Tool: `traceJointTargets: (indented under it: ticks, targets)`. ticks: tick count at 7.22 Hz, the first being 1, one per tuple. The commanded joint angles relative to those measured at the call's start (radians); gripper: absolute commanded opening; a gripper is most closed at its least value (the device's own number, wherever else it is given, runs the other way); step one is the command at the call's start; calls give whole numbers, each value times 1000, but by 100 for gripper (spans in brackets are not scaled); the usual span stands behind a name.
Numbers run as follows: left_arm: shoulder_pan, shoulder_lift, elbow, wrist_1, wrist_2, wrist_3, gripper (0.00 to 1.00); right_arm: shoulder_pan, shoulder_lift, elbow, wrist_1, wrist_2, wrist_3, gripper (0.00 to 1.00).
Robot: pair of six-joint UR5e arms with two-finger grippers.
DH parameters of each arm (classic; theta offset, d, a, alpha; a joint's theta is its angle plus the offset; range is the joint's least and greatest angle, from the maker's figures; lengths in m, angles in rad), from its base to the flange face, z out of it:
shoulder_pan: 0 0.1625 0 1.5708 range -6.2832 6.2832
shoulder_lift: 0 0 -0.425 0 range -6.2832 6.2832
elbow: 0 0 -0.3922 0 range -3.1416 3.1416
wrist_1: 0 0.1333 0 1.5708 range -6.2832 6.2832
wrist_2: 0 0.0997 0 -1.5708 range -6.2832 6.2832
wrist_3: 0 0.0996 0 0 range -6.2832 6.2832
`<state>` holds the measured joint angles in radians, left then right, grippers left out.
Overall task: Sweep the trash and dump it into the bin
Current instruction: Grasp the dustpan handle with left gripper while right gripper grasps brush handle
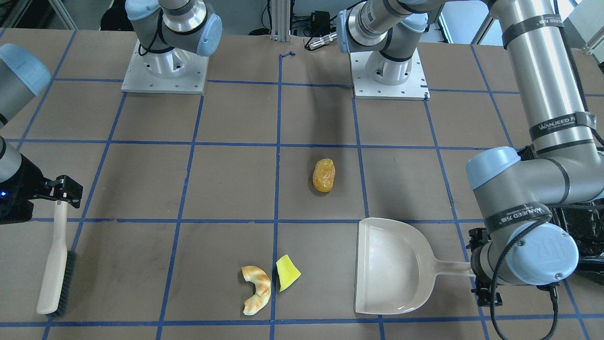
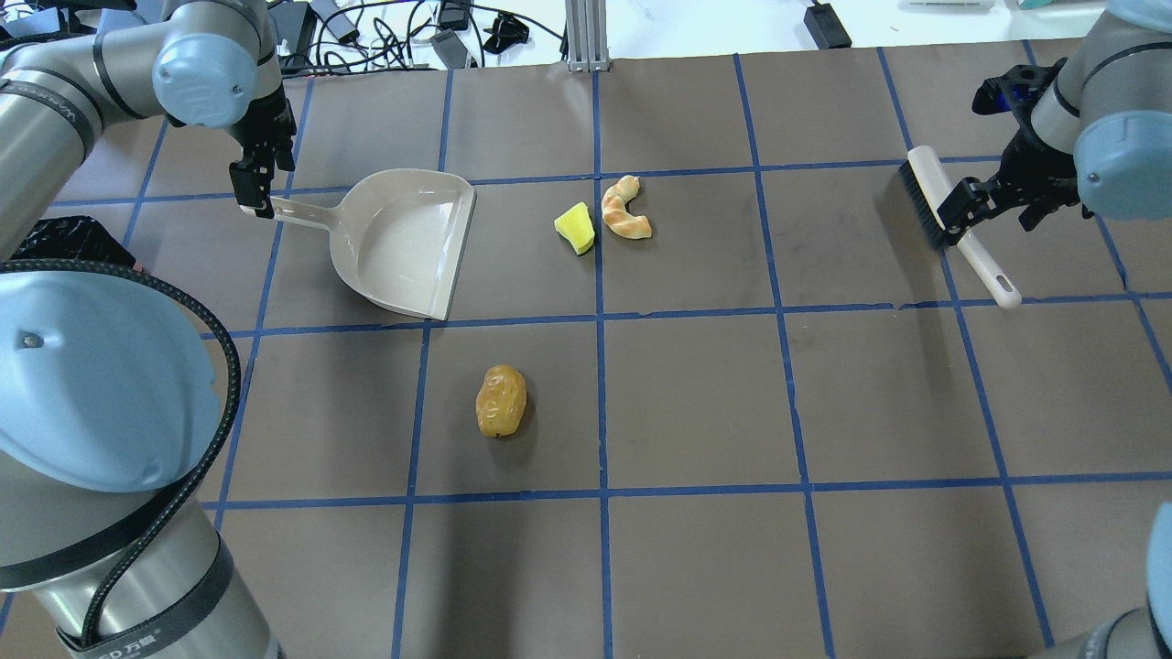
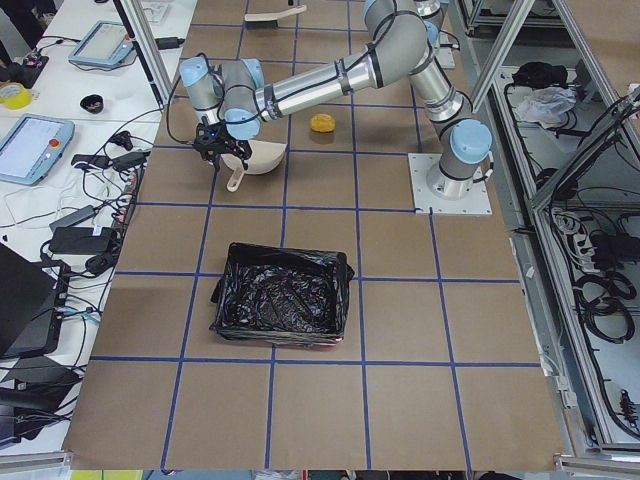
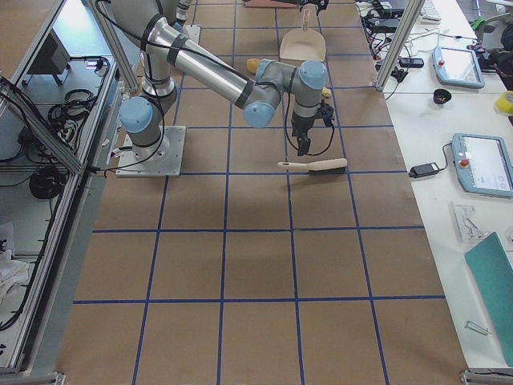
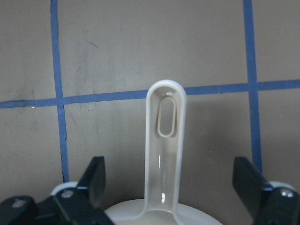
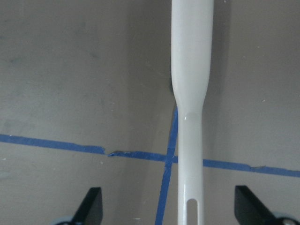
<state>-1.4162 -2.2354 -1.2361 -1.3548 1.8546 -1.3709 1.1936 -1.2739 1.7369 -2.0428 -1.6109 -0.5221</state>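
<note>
Amber lump [image 2: 501, 401] nearest the robot, apart from the dustpan [image 2: 403, 243]; yellow wedge [image 2: 575, 228], croissant piece [image 2: 624, 210] near its mouth | left gripper [image 5: 171, 180] wide astride its handle; right gripper [image 6: 169, 201] wide astride the brush [image 2: 989, 270] handle | black-lined bin [image 3: 285, 300] past the dustpan's handle

You work at a brown bench [image 2: 696, 403] marked into squares by blue tape lines [image 2: 602, 403]. At its far edge in the overhead view an aluminium post [image 2: 586, 32] stands, with black cables and power adapters [image 2: 449, 41] on the white surface behind. Along one side runs a white side table [image 3: 60, 75] holding teal-edged handheld screens [image 3: 105, 42], a yellow tape roll [image 3: 12, 95] and more leads. On the opposite side, slanted aluminium frame rails [image 3: 575, 150] fence off a grey floor strewn with cable bundles [image 3: 600, 290]. The light is even, and the shadows soft.
</note>
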Motion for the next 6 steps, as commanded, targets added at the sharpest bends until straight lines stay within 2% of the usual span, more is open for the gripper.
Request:
traceJointTargets:
  ticks: [1,3,4,5,6]
  targets:
    - [-4,-3,-11,11,8,-20,94,-17,60,1,-49,-3,-16,99]
    - [-21,-22,-16,62,8,-34,89,-17,71,10,-65,-7,-16,96]
    - [-27,-23,-32,62,9,-37,85,-17,82,10,-63,-48,-16,96]
    - [-29,-18,-61,66,18,-37,83,-17,93,10,-63,-88,-16,95]
    - [-29,-12,-107,116,34,-37,82,-17,96,12,-56,-90,-13,95]
